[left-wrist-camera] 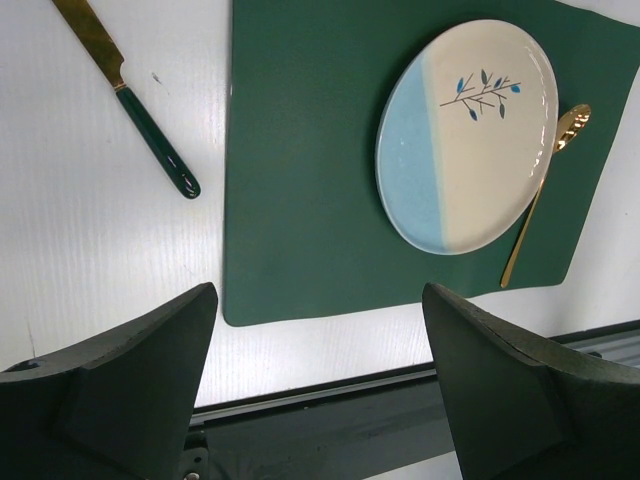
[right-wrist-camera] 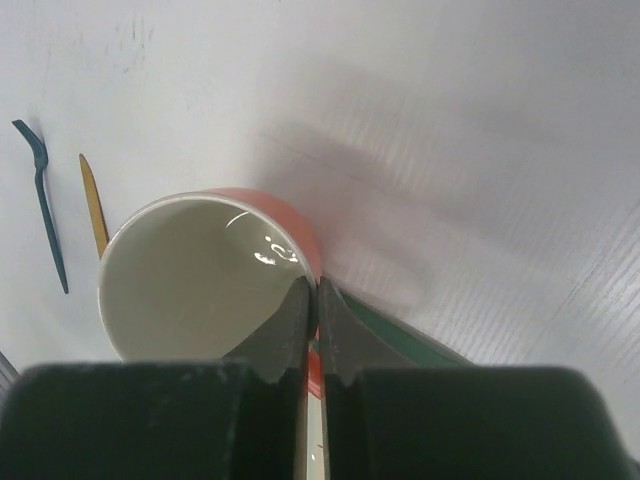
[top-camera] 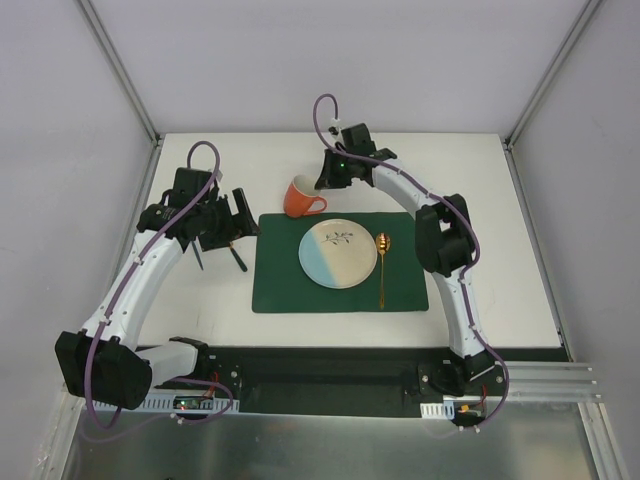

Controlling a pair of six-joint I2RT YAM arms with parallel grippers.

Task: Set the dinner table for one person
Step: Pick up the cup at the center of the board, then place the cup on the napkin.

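Note:
On the white dinner table point(top-camera: 500, 280) lies a dark green placemat point(top-camera: 280, 275) with a cream and blue plate point(top-camera: 338, 253) and a gold spoon point(top-camera: 382, 268) to its right. An orange mug point(top-camera: 300, 197) is at the mat's far edge. My right gripper point(top-camera: 326, 181) is shut on the mug's rim point(right-wrist-camera: 300, 250), one finger inside and one outside point(right-wrist-camera: 312, 285). I cannot tell whether the mug rests on the table. My left gripper point(top-camera: 218, 222) is open and empty point(left-wrist-camera: 318, 292), above the table left of the mat. The plate point(left-wrist-camera: 465, 135) also shows in the left wrist view.
A knife point(left-wrist-camera: 135, 100) with a gold blade and green handle point(top-camera: 238, 259) lies left of the mat, under my left gripper. A thin blue fork point(right-wrist-camera: 45, 210) lies beyond it point(top-camera: 199, 258). Grey walls enclose the table on three sides.

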